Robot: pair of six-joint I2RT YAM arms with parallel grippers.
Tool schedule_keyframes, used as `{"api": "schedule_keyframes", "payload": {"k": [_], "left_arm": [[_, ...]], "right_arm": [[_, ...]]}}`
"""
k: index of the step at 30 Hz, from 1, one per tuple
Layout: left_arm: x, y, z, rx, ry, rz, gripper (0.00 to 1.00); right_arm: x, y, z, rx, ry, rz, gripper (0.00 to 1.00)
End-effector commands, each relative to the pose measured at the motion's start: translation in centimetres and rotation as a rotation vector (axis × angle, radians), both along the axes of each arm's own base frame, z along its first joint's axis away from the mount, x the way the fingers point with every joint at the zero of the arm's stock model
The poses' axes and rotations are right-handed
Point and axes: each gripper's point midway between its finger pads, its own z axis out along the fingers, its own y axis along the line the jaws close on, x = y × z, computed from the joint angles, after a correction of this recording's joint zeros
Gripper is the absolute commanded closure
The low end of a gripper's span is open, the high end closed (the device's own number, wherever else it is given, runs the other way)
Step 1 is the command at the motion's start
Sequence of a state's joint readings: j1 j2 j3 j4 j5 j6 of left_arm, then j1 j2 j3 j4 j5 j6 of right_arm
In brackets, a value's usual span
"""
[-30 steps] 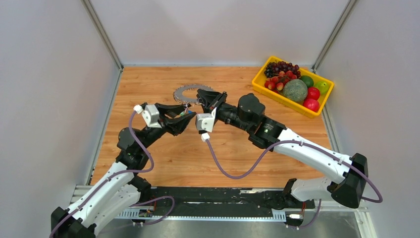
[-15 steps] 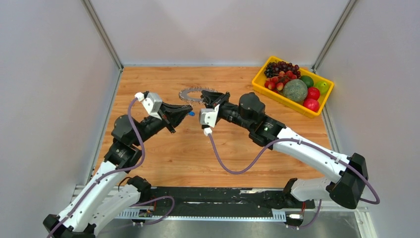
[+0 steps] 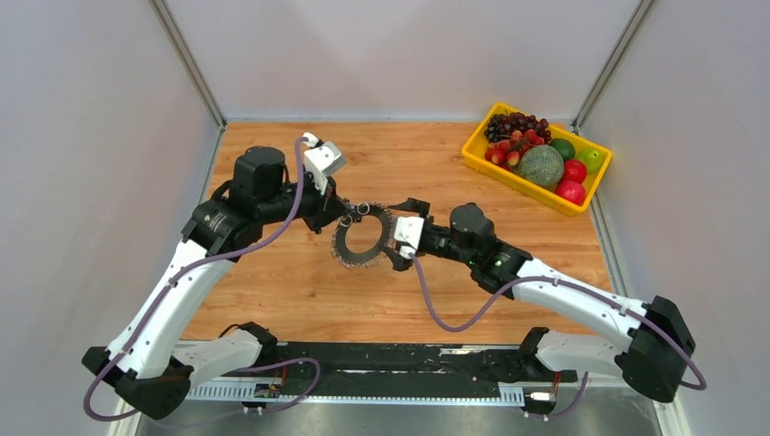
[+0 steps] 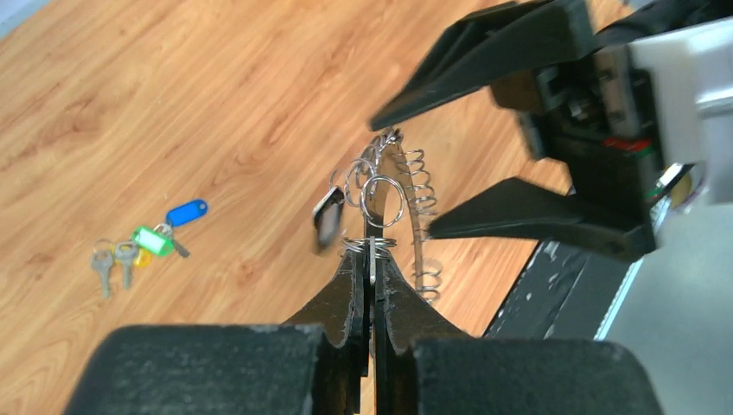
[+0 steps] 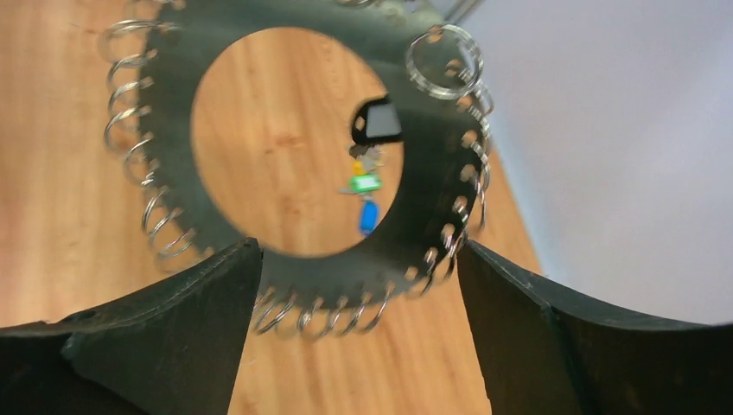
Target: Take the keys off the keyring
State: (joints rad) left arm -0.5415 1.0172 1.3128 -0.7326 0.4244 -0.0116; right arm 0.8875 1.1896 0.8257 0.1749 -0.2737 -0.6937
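Note:
The keyring [image 3: 350,254], a large grey disc with a coiled rim and an open centre, hangs tilted above the table's middle. My left gripper [image 3: 343,216] is shut on its upper left rim; in the left wrist view the fingertips [image 4: 356,264] pinch the thin plate beside a small split ring [image 4: 381,201]. A black-headed key [image 4: 327,221] dangles from the keyring [image 4: 406,207]. My right gripper [image 3: 397,243] is open, its jaws standing either side of the keyring's [image 5: 294,259] rim without touching. Loose keys [image 4: 112,259] with a green tag [image 4: 151,239] and a blue tag [image 4: 186,212] lie on the wood.
A yellow crate [image 3: 518,186] of fruit stands at the back right corner. Grey walls close the table on three sides. A black rail [image 3: 409,359] runs along the near edge between the arm bases.
The keyring has come from the back of the table to the middle, now lower. The left gripper closed on it and turned. The right gripper let go and opened wide.

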Motion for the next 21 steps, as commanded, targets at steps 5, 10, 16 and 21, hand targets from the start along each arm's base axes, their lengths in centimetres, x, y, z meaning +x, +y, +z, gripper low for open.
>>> {"api": "schedule_keyframes", "payload": {"k": [5,10,16,21], "left_arm": [[-0.4,-1.1,-2.5,0.318,-0.067,-0.206,1.00],[-0.3,-1.2,-5.3,0.669,-0.151,-0.269,1.00],[0.7,-1.8,-5.0,0.872,-0.340,-0.327,1.00],[3.2,-2.1,-3.0,0.993,-0.596,-0.276,1.00]], "right_arm": [[-6.3,-3.6,2.4,0.204,0.202,0.082,0.06],[-5.3,-6.1,3.7,0.308,0.236,-0.073,0.00],[-0.5,-9.5,3.6,0.512,0.413,-0.462,0.00],[0.4,-10.6,3.2,0.589,0.462,-0.553,0.04]]}}
